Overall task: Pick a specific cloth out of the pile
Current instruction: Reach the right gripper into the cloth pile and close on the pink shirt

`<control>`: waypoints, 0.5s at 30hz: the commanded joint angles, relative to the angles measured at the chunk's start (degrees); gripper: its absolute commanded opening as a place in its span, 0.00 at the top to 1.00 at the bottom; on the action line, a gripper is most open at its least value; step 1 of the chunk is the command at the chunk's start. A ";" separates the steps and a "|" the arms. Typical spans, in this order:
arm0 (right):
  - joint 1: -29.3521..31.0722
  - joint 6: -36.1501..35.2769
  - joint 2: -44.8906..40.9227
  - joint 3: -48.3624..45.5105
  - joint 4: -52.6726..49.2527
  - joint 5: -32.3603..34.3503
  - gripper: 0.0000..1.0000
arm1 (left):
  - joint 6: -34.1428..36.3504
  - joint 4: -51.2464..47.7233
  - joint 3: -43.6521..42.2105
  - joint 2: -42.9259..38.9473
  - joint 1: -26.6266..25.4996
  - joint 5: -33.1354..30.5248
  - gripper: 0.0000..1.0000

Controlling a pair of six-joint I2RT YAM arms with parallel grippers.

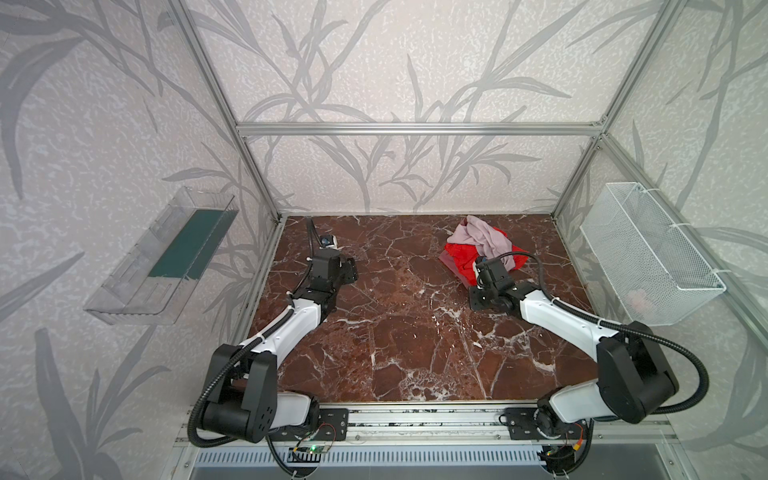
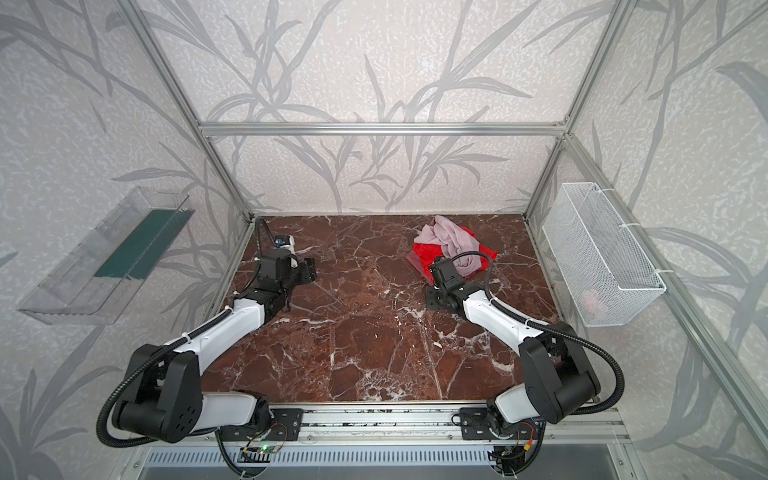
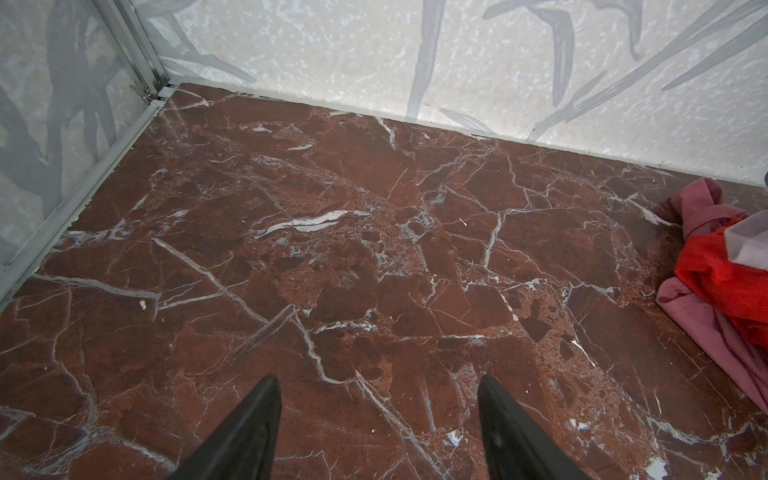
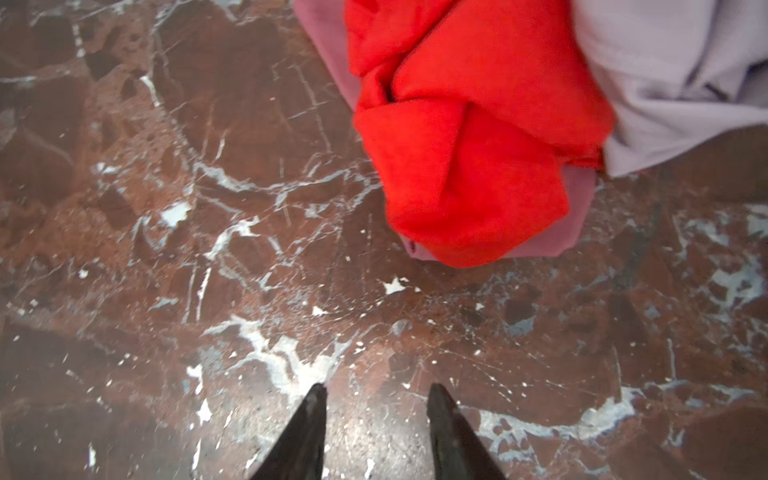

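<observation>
Two tools are standing empty. Your right tool (image 4: 376,390) is hanging part-open over bare counter (image 4: 187,216), and the cloth (image 4: 557,241) is lying just ahead of its tips, peeking from under the red cloth (image 4: 457,145) in the pile (image 1: 484,249). Your left tool (image 3: 378,380) is gaping wide, well apart.

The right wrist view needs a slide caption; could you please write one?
Open right tool above the table, short of the red cloth lying on the dusty rose cloth.
</observation>
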 commanded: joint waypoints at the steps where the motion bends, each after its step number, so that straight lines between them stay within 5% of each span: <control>1: -4.30 3.05 1.63 0.23 -0.46 -3.92 0.63 | -0.32 -0.34 0.20 0.38 -0.29 -0.47 0.27; 15: -14.18 5.20 6.29 1.19 4.21 -8.26 0.66 | 0.03 -0.45 1.56 1.62 -0.29 -0.92 0.28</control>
